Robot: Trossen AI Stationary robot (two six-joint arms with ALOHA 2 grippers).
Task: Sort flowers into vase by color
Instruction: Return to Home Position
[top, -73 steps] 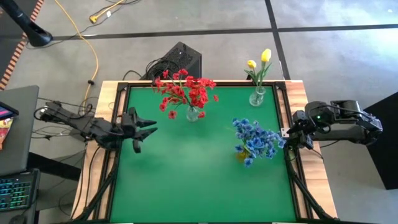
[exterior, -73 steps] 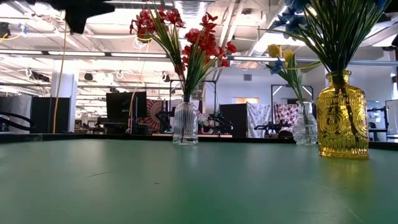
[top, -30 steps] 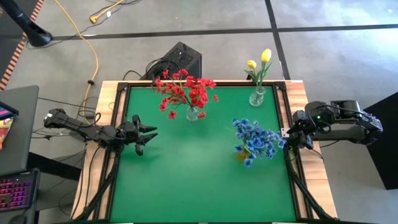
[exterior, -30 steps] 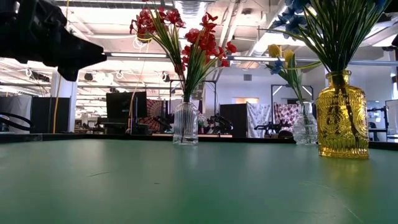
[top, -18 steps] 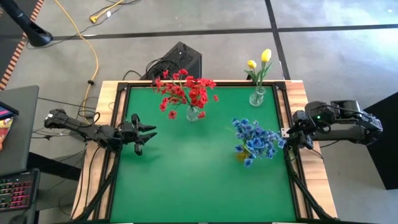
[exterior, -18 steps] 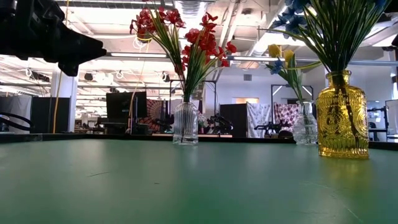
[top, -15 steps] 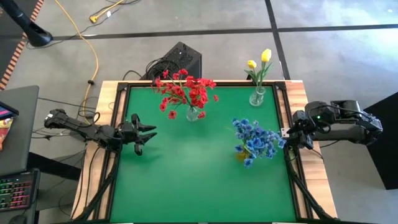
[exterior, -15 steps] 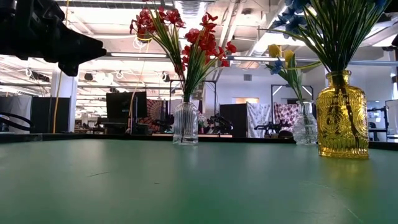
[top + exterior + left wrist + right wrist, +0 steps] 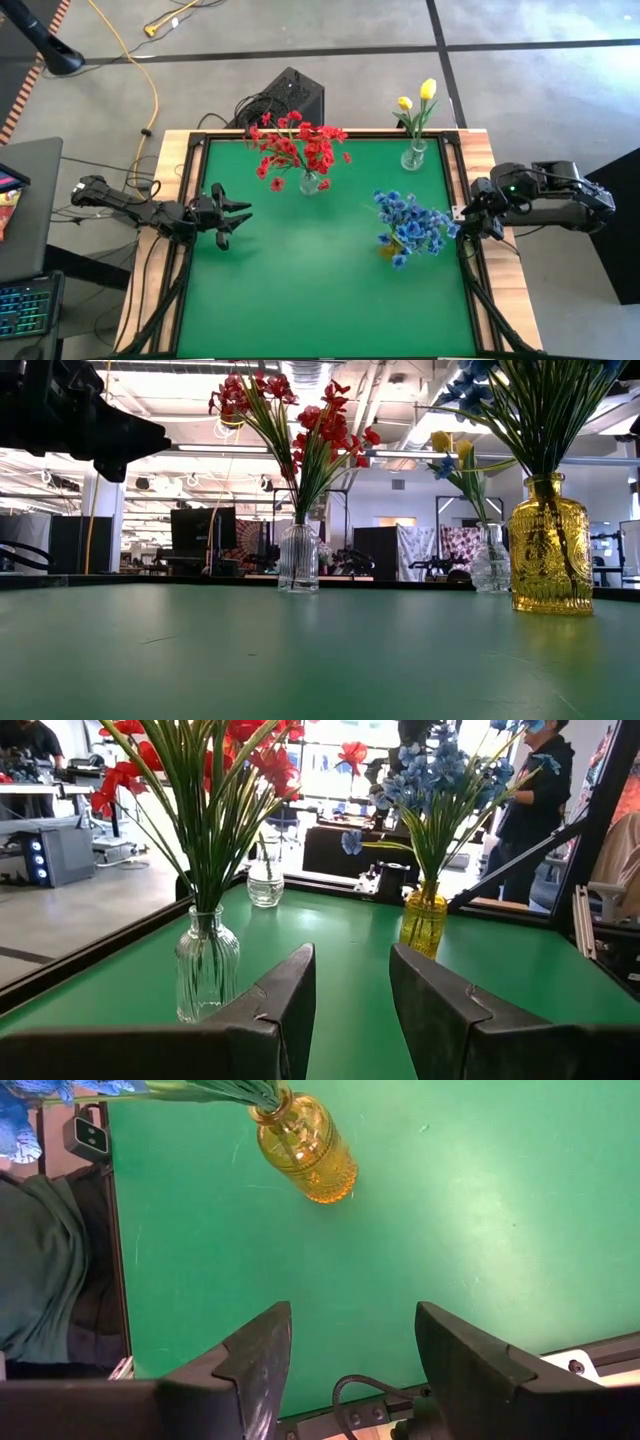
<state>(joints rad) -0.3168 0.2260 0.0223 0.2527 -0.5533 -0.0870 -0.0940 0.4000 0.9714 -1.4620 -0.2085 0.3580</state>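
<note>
Green tabletop (image 9: 320, 290), every spray vased: red flowers (image 9: 297, 148) ahead of the released left jaws, blue flowers (image 9: 412, 226) just before the released right jaws, yellow flowers (image 9: 420, 98) beyond. Light, springy stems, judged best pinched mid-stem, clear of fragile blooms.

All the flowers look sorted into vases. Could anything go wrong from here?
The blue flowers spread close to the right hand at the right edge of the table; a move of that arm might brush them and tip the yellow vase. The red flowers stand tall in a narrow clear vase that looks top-heavy; a sweep of the open left hand could knock it over.
</note>
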